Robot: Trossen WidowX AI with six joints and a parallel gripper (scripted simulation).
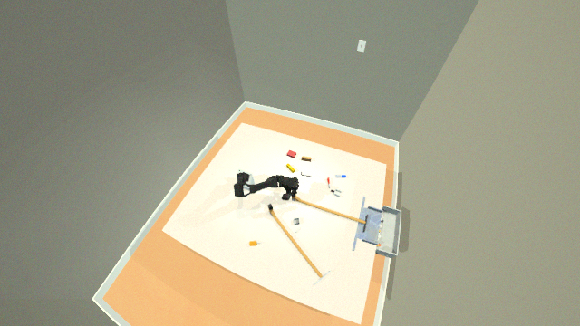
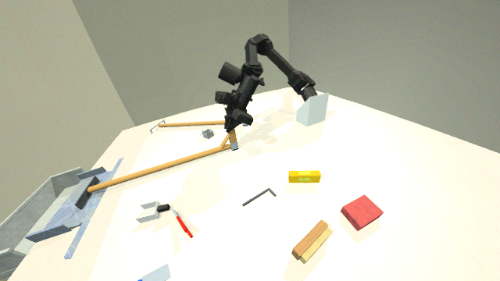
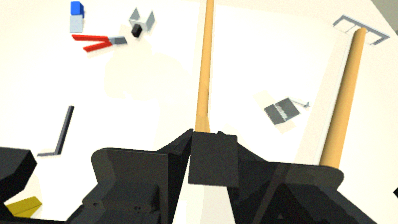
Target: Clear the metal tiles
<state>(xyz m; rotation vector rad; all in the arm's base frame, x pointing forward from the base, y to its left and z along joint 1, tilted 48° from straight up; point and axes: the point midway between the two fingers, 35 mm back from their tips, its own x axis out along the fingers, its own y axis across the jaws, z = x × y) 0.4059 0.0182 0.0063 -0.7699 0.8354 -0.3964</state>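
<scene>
My gripper (image 1: 290, 195) (image 2: 233, 133) (image 3: 205, 133) is shut on the dark grip of the long scraper. Its wooden shaft (image 1: 328, 209) (image 2: 156, 168) (image 3: 204, 75) runs across the table to the steel bench plate (image 1: 359, 234) (image 2: 74, 242). The scraper's black blade (image 1: 365, 221) (image 2: 87, 193) rests on the plate, still short of the grey catch box (image 1: 392, 228) (image 2: 23, 218) at its far end. The tiles are too small to make out on the plate or in the box.
A second long wooden tool (image 1: 294, 242) (image 2: 191, 124) (image 3: 345, 100) lies beside the scraper. A grey clip (image 1: 296, 221) (image 2: 207, 133) (image 3: 282, 111), hex key (image 2: 258, 197) (image 3: 62, 132), yellow level (image 2: 304, 176), red block (image 2: 362, 211), wood block (image 2: 312, 241) and red pliers (image 2: 183, 225) (image 3: 97, 40) lie scattered.
</scene>
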